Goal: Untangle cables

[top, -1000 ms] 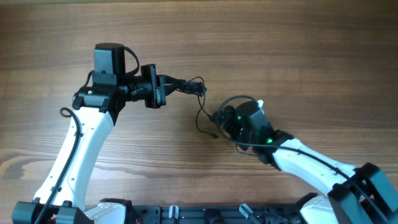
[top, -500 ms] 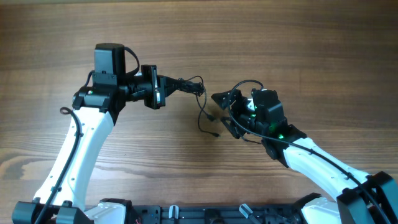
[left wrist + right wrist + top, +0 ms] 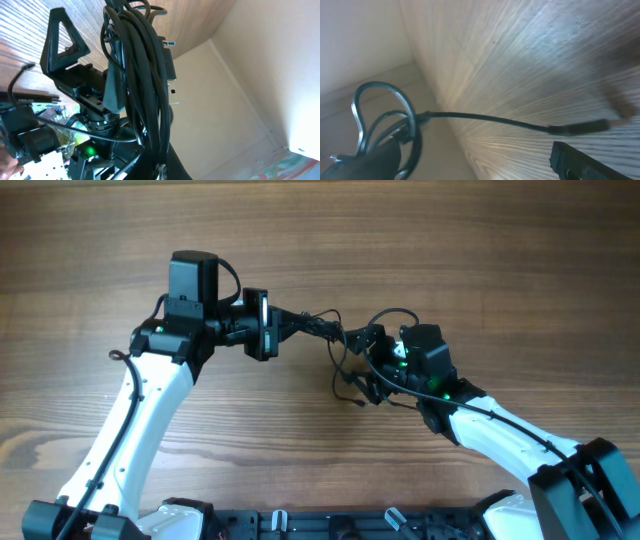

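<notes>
- The step in hand looks like picking one cord out of the bunch. The cables hang above the tabletop, near its middle, between the two arms.
- The left pincer is clamped on the bundle. Its wrist view shows many black strands packed tight together, running lengthwise through the grip.
- The right pincer stands wide apart just right of the bundle and holds nothing.
- To do this well, the right pincer should take only the loose strand that drops toward the near side. It should close near the plug end, where that cord runs clear of the loops.
- The left grip should serve as a firm anchor, and the right arm should pull slowly rightward, away from it. A fast tug could tighten the knot or drag the whole bunch free.
- Left arm: it reaches from the near left, forearm angled far, wrist turned to point right.
- Right arm: it comes from the near right, wrist pointing left at the bundle.
</notes>
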{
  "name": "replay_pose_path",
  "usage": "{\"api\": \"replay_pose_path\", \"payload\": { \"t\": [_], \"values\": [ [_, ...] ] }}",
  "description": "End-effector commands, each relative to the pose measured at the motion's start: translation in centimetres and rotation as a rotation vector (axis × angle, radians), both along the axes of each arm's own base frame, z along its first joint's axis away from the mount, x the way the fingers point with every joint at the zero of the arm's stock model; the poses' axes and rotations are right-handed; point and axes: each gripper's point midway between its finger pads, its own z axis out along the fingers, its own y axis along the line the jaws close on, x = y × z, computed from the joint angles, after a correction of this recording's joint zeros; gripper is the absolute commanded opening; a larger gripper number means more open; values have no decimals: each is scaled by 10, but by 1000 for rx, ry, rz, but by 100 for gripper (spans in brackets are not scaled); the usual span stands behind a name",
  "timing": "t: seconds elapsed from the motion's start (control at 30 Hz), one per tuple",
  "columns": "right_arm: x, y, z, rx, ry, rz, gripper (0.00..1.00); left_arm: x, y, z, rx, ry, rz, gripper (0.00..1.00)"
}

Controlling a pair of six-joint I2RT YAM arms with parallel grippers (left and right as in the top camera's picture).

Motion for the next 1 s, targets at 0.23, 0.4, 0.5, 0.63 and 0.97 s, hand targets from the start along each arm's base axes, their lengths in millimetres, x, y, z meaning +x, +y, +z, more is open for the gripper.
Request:
{"api": "replay_pose_path", "payload": {
  "t": [0.23, 0.4, 0.5, 0.63, 0.97],
  "values": [
    [-31, 42, 4, 26, -17, 151, 95, 5, -12, 21, -42, -64, -9, 4],
    [-50, 59, 1, -19, -63, 229, 96, 12, -13, 29, -71, -74, 14, 4],
    [-61, 59, -11, -61, -32, 257, 96, 16, -14, 33, -78, -101, 15, 4],
    [-71, 49, -29, -149, -13, 301, 96, 19, -15, 38, -96, -103, 28, 4],
    [-57, 17, -43, -277, -74, 321, 100, 22, -15, 43, -91, -168, 11, 4]
  ]
}}
